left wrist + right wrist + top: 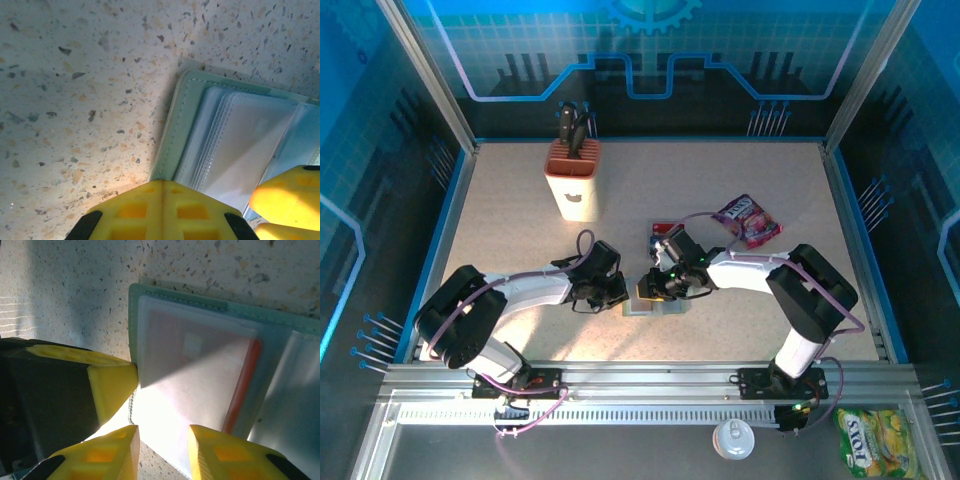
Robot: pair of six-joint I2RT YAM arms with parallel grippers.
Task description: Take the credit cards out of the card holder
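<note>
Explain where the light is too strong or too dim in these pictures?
Right wrist view: glare bleaches the card holder at the right gripper, and the table left of it lies in shadow. Left wrist view: light is even, with a soft shadow along the holder's left edge. Top external view: blue-tinted walls, table brightest at its near edge.

The left tool and right tool meet over the card holder.

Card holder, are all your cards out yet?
Not yet. One card seems to lie out on the table already. The card holder is open; the left gripper is shut at its edge, the right gripper open over a sleeve. A card with a red band is inside, yet to come out.
</note>
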